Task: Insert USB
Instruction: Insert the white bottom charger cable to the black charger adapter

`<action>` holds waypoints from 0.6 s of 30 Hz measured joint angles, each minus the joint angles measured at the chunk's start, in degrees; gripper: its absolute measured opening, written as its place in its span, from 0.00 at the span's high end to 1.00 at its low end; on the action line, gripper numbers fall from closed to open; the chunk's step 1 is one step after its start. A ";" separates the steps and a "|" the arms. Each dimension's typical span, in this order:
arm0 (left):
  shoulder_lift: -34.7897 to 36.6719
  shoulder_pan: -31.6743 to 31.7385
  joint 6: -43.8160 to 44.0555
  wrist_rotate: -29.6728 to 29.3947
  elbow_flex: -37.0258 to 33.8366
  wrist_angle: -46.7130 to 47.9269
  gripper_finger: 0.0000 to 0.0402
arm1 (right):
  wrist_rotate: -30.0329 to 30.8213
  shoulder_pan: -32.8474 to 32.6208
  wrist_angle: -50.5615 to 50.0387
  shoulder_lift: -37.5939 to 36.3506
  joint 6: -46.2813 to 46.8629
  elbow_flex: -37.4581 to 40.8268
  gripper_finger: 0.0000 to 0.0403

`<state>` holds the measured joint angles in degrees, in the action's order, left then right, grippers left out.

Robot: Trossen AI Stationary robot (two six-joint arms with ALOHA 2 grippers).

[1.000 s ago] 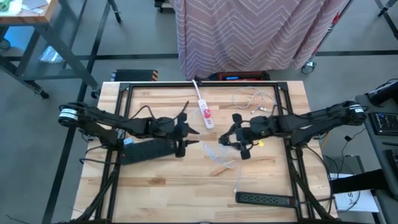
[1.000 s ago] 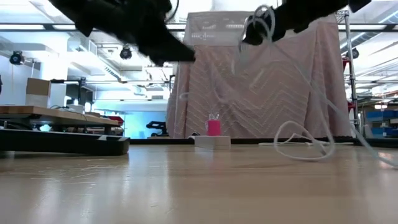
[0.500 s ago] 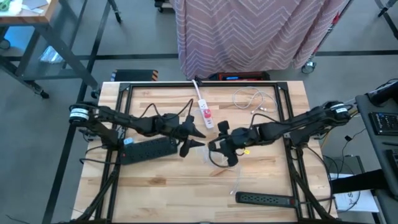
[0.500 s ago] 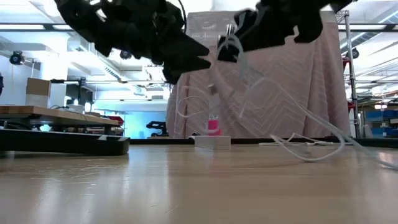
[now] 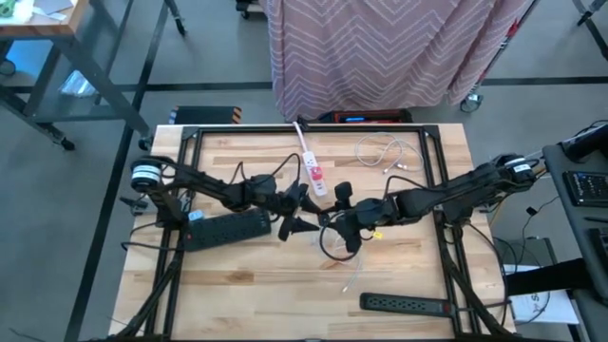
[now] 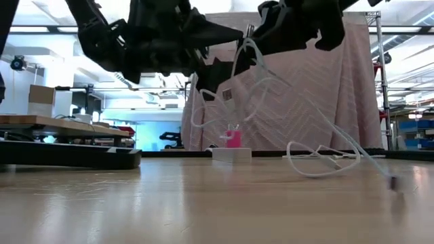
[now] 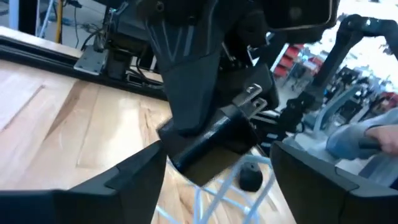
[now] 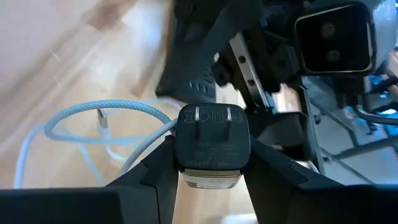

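Note:
My right gripper (image 5: 337,217) is shut on a dark charger block (image 8: 212,147) with two metal prongs, above the table's middle. A pale blue-white cable (image 8: 99,137) loops away from the block; its metal plug (image 8: 101,118) shows beside the loop. In the low view the cable (image 6: 319,129) hangs down and trails onto the table. My left gripper (image 5: 302,211) is open and empty just left of the right gripper, its fingers (image 7: 112,180) standing either side of the block (image 7: 214,134) without touching it. My right gripper pinches the charger block's two side faces (image 8: 180,152) between its two fingers. The prongs (image 8: 211,114) point upward. The block is lifted clear of the table, and the cable hangs slack below it.
A black power strip (image 5: 228,226) lies under my left arm. A white strip with a pink part (image 5: 312,169) lies at the far middle, another black strip (image 5: 404,304) at the near right, and a loose white cable (image 5: 385,152) at the far right.
My right gripper has gone toward the table's left edge with the charger block, dragging the cable's trailing part along the table. My left gripper has gone toward the table's right edge, up to the right gripper, staying open.

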<state>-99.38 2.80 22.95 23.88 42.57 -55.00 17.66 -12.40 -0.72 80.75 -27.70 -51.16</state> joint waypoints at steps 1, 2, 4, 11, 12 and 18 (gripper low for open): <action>-0.39 0.01 0.84 0.26 0.20 -0.76 0.30 | 0.87 -0.03 -0.45 0.00 0.00 0.00 0.65; -0.66 0.01 1.68 0.30 0.44 -1.43 0.29 | 1.98 -0.11 -1.14 0.00 -0.11 0.00 0.65; -0.67 0.05 3.90 -0.75 0.79 -1.63 0.29 | 3.48 -0.11 -1.64 -0.04 -0.15 0.00 0.65; -0.71 1.05 15.40 -6.02 1.72 -1.91 0.32 | 8.63 0.02 -2.38 -0.04 -0.94 -0.07 0.65; -0.73 1.29 16.84 -6.43 1.72 -2.01 0.33 | 9.30 0.04 -2.56 -0.04 -1.01 -0.07 0.64; -0.73 1.54 18.61 -7.96 1.70 -1.73 0.39 | 9.72 0.04 -3.24 -0.02 -0.97 0.00 0.65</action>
<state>-100.12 4.34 41.57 15.92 44.27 -56.73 27.38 -12.36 -3.97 80.73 -28.67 -51.16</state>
